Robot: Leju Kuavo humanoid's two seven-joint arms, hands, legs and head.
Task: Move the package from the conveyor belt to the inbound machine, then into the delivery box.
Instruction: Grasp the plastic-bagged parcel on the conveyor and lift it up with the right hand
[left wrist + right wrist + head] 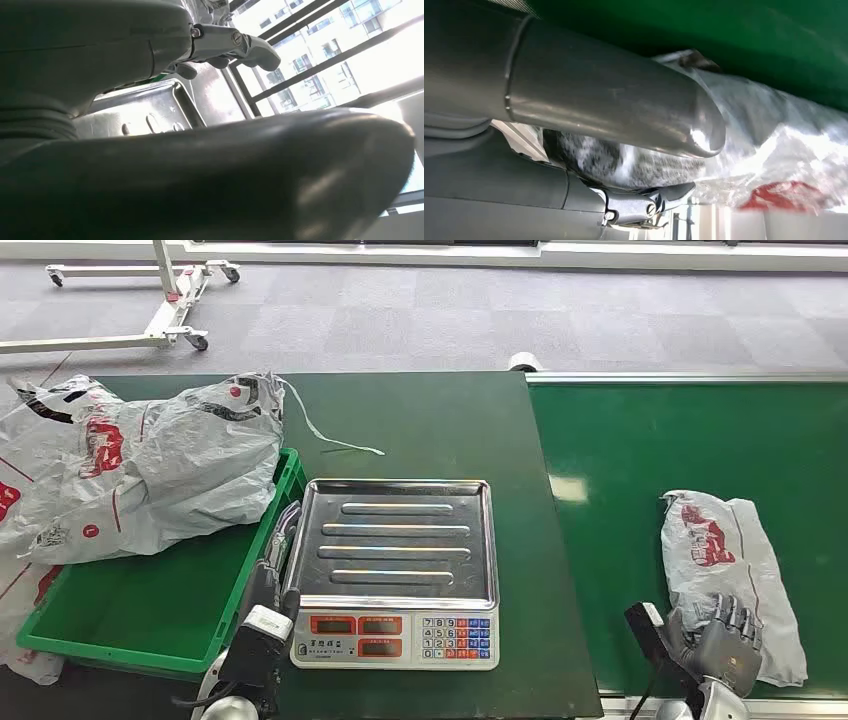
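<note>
A grey plastic package [735, 565] with red print lies flat on the green conveyor belt [690, 460] at the right. My right hand [722, 635] is on its near end, fingers extended over the film. In the right wrist view the package [774, 150] is bunched between the thumb [614, 105] and the fingers [639, 205]. The inbound machine, a scale with a bare steel tray [400, 540], stands in the middle. My left hand [272, 585] hangs beside the tray's left edge, fingers extended and holding nothing. The left wrist view shows the tray [150, 110] behind that hand [235, 47].
The green delivery box [150, 620] sits left of the scale, with a large grey bag [150, 470] lying over its far part and more bags at the left edge. A white strip [330, 435] lies on the dark table. A white wheeled frame [150, 300] stands on the floor behind.
</note>
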